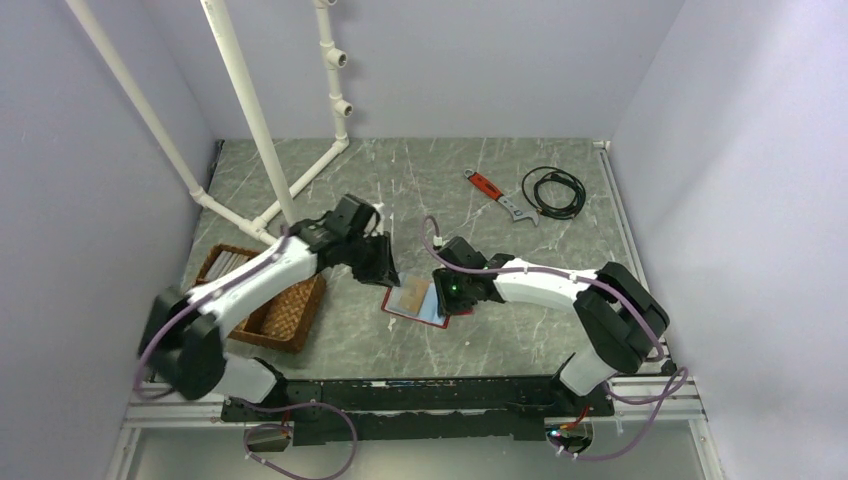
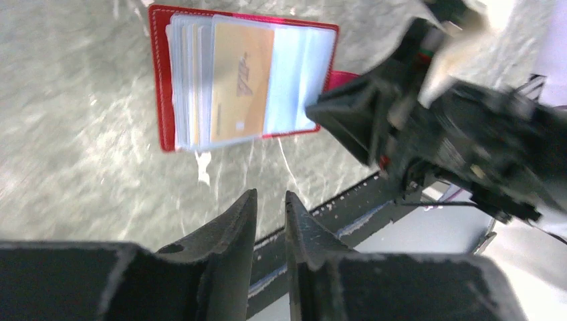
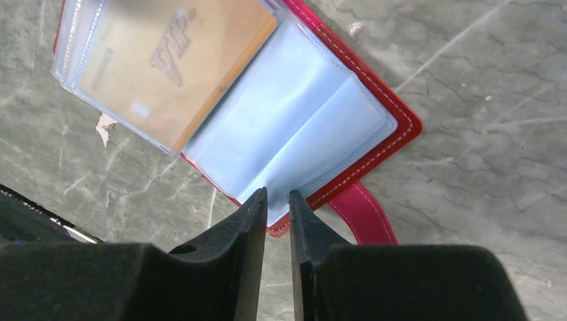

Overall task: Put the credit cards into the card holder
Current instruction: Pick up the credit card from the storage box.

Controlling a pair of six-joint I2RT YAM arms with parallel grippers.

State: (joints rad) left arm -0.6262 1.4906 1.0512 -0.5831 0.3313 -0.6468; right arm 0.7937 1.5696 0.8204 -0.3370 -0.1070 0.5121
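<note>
The red card holder (image 1: 400, 312) lies open on the marble table between my two grippers. A gold-brown credit card (image 1: 410, 293) sits in its left clear sleeve (image 2: 242, 83), and the right sleeve (image 3: 301, 134) shows pale blue. My left gripper (image 1: 385, 275) hovers just behind the holder. Its jaws (image 2: 271, 200) are a narrow gap apart with nothing between them. My right gripper (image 1: 452, 300) points down at the holder's right edge (image 3: 394, 117). Its fingertips (image 3: 277, 197) stand slightly apart over that edge, beside the red strap (image 3: 361, 210).
A brown wicker tray (image 1: 285, 318) stands left of the holder under my left arm. A red-handled wrench (image 1: 490, 190) and a coiled black cable (image 1: 553, 190) lie at the back right. White pipes (image 1: 260, 130) lean across the back left.
</note>
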